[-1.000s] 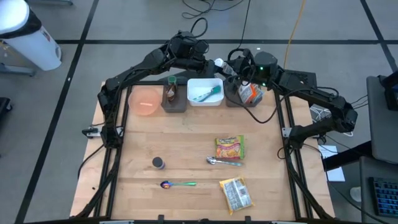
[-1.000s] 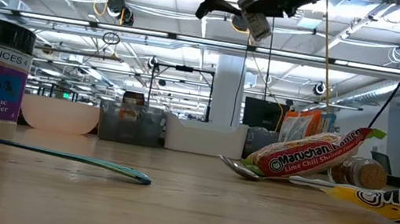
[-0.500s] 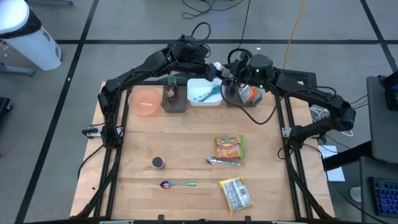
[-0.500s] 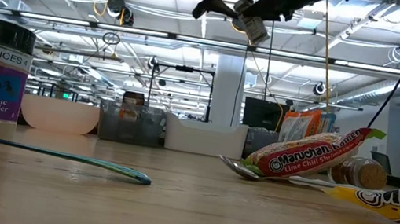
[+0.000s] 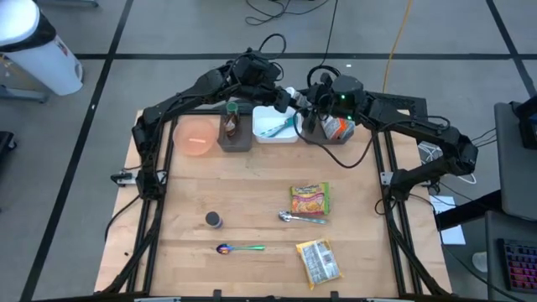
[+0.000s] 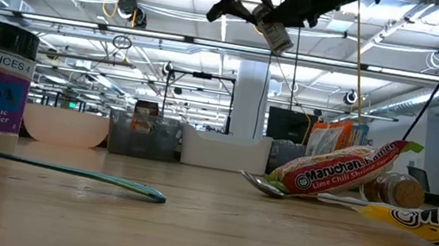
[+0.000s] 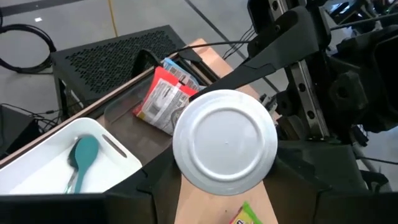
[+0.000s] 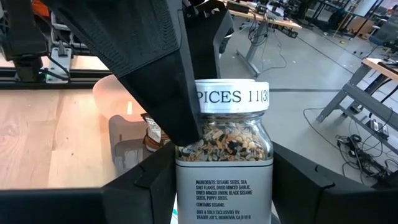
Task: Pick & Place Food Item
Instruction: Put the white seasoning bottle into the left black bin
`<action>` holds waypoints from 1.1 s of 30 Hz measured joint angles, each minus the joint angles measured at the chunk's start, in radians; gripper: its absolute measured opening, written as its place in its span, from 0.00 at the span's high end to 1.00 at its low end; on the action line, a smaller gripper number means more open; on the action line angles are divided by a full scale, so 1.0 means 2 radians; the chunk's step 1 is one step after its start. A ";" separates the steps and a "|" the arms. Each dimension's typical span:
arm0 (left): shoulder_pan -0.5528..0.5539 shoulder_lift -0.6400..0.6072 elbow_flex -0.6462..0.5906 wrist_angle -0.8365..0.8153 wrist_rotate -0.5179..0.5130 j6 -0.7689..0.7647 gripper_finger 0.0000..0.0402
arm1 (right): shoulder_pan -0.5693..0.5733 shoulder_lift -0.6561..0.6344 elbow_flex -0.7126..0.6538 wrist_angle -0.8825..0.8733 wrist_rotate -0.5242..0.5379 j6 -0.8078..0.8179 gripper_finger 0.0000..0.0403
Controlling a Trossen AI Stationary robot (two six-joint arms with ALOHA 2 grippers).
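Observation:
A glass spice jar [image 8: 224, 149] with a white lid [image 7: 225, 142] and a seed mix inside hangs high above the far bins, between my two arms. In the low view the jar [image 6: 275, 34] tilts, lid end toward the left arm. My right gripper [image 8: 224, 180] is shut on the jar's body. My left gripper [image 7: 227, 180] faces it from the table's left, its fingers on either side of the lid end. In the high view both grippers meet over the white bin [image 5: 275, 127]. My right gripper pinches the jar's glass body [image 8: 186, 168] between its two fingers, on the two sides next to the label. It comes nearly level from the table's right, and the jar is lifted clear. My left gripper has the lid end between its two fingers. One finger [image 8: 161, 81] lies against the lid's side and the glass shoulder. It comes slanting down from the table's left, looking at the lid's flat top.
Along the far edge stand a pink bowl [image 5: 195, 138], a grey bin with a bottle [image 5: 235, 130], the white bin with a teal spoon, and a grey bin with a packet [image 5: 336, 127]. Two ramen packets [image 5: 310, 200], spoons [image 5: 302, 218] and a garlic powder jar [image 5: 214, 220] lie nearer.
My right gripper has carried the spice jar a little toward the table's left and slightly down, toward my left gripper. My left gripper has tipped a little further downward around the lid end. The jar stays lifted clear.

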 joint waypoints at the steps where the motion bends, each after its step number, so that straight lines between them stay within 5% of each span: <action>1: 0.000 0.000 0.000 0.000 0.000 0.000 0.51 | 0.000 0.000 0.000 0.000 -0.001 0.000 0.53; 17: 0.000 -0.001 0.004 0.039 -0.002 -0.019 0.30 | 0.006 0.005 -0.002 -0.004 -0.038 -0.005 0.53; 33: 0.011 0.000 0.002 0.011 0.007 0.021 0.41 | 0.008 -0.003 -0.001 0.002 0.008 -0.002 0.53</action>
